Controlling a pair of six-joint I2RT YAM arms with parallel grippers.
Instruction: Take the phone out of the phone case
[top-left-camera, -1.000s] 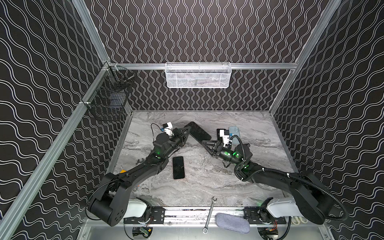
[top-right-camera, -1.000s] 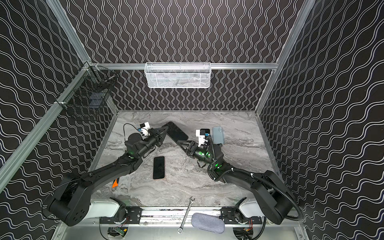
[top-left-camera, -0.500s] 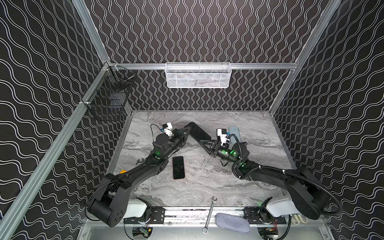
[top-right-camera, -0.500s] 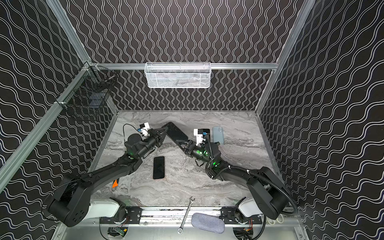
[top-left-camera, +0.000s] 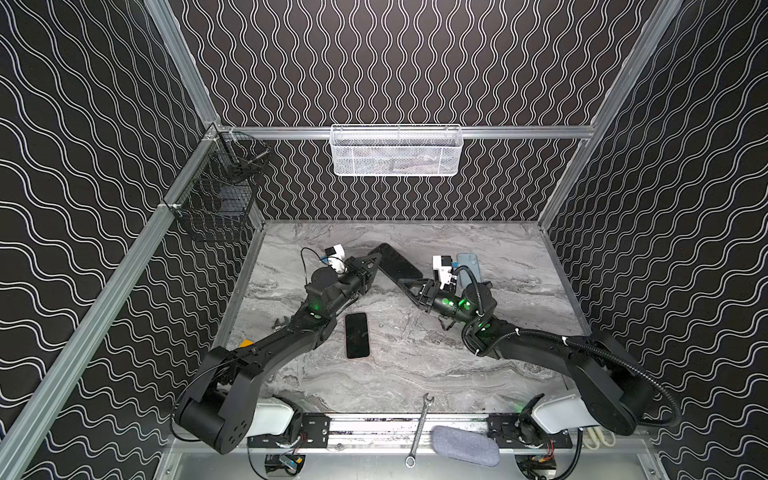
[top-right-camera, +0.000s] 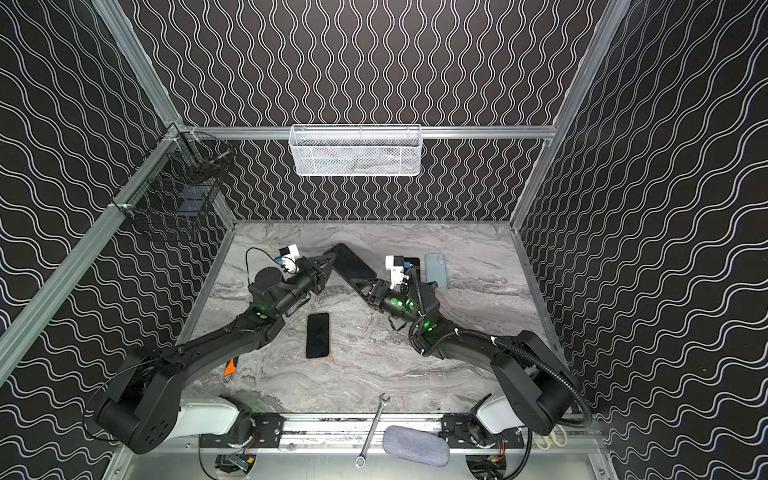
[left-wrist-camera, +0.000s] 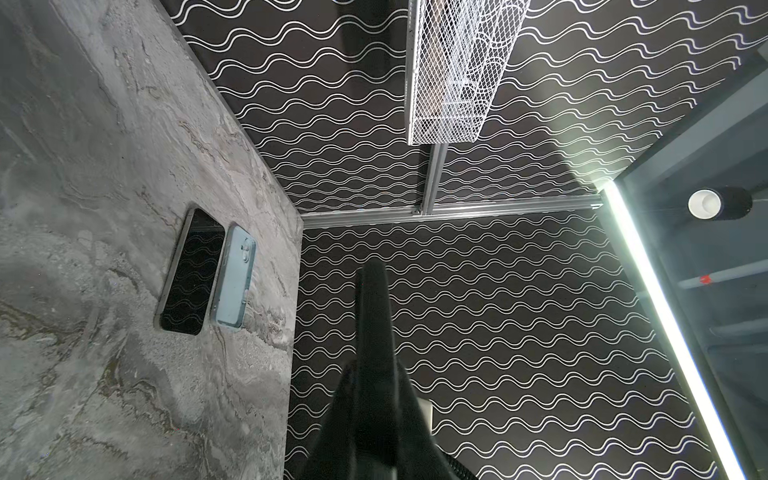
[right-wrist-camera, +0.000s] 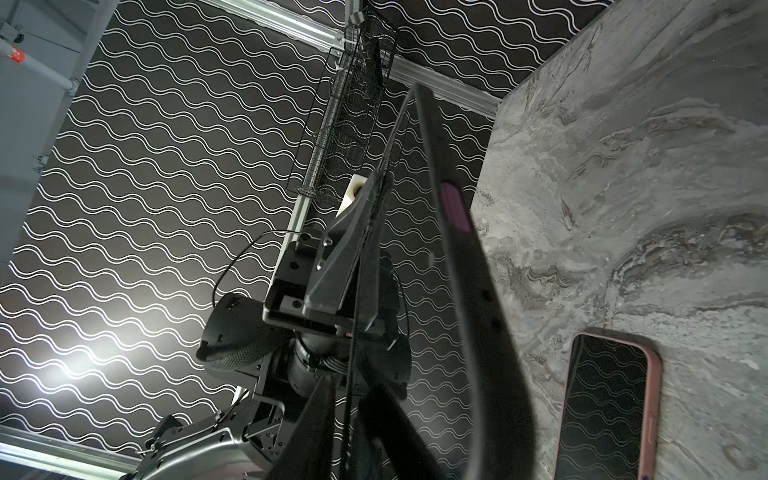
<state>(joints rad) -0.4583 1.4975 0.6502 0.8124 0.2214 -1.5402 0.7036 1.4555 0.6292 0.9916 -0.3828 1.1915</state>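
A black phone case (top-left-camera: 397, 262) with a dark glossy face hangs tilted above the marble table (top-left-camera: 415, 365), seen in both top views. My left gripper (top-left-camera: 376, 264) is shut on its upper left edge, and in the left wrist view the case's dark edge (left-wrist-camera: 374, 307) rises from between the fingers. My right gripper (top-left-camera: 405, 284) sits at the case's lower end. In the right wrist view its fingers (right-wrist-camera: 309, 432) straddle a thin dark edge with a narrow gap showing, next to a thick dark slab (right-wrist-camera: 478, 291) with a pinkish side button. I cannot tell whether the phone sits inside.
A black phone with a pinkish rim (top-left-camera: 357, 335) lies flat near the middle. A light blue phone back (top-left-camera: 469, 266) and another black phone (left-wrist-camera: 193, 270) lie side by side at the back right. A wrench (top-left-camera: 419, 430) and a grey pouch (top-left-camera: 463, 445) rest on the front rail. Baskets hang on the walls.
My right gripper has moved only slightly at the lower end of the held case, and its jaws have narrowed. The left gripper and the case have stayed put.
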